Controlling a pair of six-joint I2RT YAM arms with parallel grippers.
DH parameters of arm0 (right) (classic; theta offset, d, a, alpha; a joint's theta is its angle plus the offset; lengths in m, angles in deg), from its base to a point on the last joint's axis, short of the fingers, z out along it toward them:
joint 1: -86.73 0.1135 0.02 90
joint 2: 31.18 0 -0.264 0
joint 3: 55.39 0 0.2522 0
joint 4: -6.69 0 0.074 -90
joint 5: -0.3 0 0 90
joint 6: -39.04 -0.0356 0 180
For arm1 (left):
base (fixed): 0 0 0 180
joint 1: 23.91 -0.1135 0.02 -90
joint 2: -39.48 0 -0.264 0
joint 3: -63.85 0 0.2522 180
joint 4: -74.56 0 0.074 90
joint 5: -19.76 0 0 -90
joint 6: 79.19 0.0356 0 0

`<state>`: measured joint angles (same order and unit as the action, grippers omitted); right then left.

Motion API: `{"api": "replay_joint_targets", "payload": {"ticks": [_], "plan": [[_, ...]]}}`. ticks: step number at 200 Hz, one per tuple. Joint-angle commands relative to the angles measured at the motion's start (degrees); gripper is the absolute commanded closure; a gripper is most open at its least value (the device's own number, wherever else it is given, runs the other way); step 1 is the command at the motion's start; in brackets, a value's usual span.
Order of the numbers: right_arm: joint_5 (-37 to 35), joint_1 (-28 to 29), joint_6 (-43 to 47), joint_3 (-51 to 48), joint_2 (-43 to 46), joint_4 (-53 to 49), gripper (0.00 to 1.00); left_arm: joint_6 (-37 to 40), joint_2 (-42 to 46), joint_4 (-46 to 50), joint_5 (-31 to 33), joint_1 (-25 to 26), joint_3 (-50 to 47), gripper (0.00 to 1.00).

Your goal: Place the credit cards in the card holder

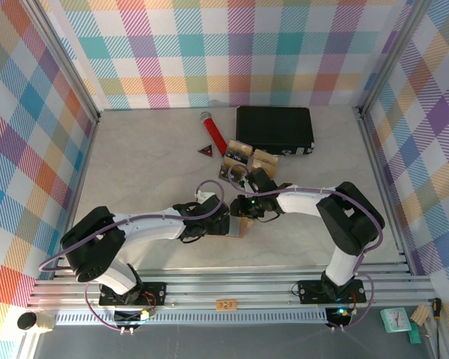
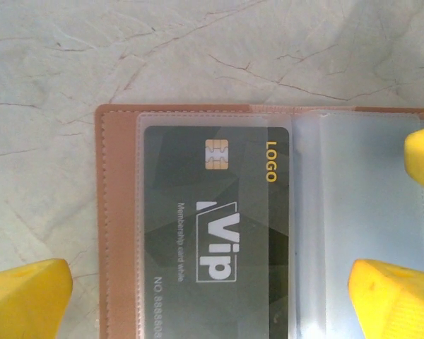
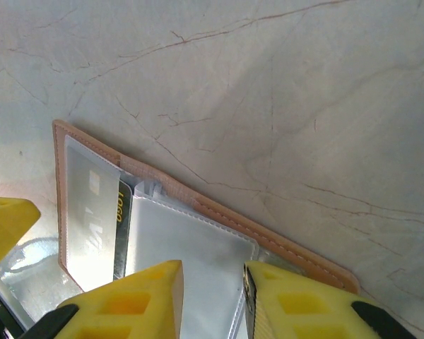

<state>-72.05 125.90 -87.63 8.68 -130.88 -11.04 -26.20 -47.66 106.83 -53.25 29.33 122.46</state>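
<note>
Left wrist view tells most of it: the card holder (image 2: 116, 212) lies open flat on the table (image 2: 198, 49), and one dark VIP card (image 2: 215, 233) sits fully inside a clear sleeve. So I'd say we're mid-task, one card in and more to go. Top view has the other credit cards (image 1: 237, 153) lying loose further back, near the black case (image 1: 275, 129), well apart from the holder.

The left gripper (image 2: 210, 275) has its fingers spread wide, straddling the holder without pinching anything. To me it looks like it's there to steady the holder.

The right gripper (image 3: 212, 272) hangs low over the empty sleeve next to the filled one. Its fingers are a bit apart, with the sleeve showing through the gap. There's a thin dark strip against one finger's inner face, but honestly I can't tell if that's a card.

From above, both arms reach forward and angle inward, meeting over the holder mid-table with wrists tipped down.

Next move, my guess: if nothing's in hand, the right arm goes back for a loose card, then lines its edge up with the open sleeve mouth while the left keeps the holder from sliding.
</note>
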Motion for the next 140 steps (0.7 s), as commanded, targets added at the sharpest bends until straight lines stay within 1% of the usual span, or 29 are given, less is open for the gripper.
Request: {"api": "replay_joint_targets", "payload": {"ticks": [1, 29, 54, 71, 87, 106, 117, 140], "plan": [[0.55, 0.28, -0.03, -0.38, 0.89, -0.57, 0.69, 1.58, 2.52, 3.63, 2.53, 0.51, 1.91, 0.0], [-0.23, 0.24, 0.31, -0.19, 2.97, -1.91, 0.68, 2.28, 3.54, 4.68, 3.48, 0.3, 1.79, 0.0], [-0.75, 0.28, 0.87, 0.1, 4.73, -3.22, 0.69, 2.53, 3.64, 4.93, 3.74, 0.29, 1.44, 0.0], [-0.7, 0.24, 0.92, 0.26, 5.04, -3.65, 0.75, 2.72, 3.5, 4.71, 3.84, 0.21, 1.28, 0.0], [-0.51, 0.35, 0.94, 0.34, 4.74, -3.6, 0.86, 3.18, 3.37, 4.37, 3.75, 0.15, 1.22, 0.0], [-0.34, 0.55, 0.77, 0.46, 3.91, -3.31, 0.97, 3.83, 3.21, 3.92, 3.59, 0.03, 1.17, 0.0], [-0.25, 0.7, 0.63, 0.39, 3.46, -3.05, 1.0, 4.37, 3.07, 3.66, 3.44, 0.03, 1.19, 0.0], [-0.32, 1.11, 0.3, 0.44, 2.46, -2.54, 1.0, 5.25, 2.77, 3.33, 3.22, -0.06, 1.3, 0.0]]}}
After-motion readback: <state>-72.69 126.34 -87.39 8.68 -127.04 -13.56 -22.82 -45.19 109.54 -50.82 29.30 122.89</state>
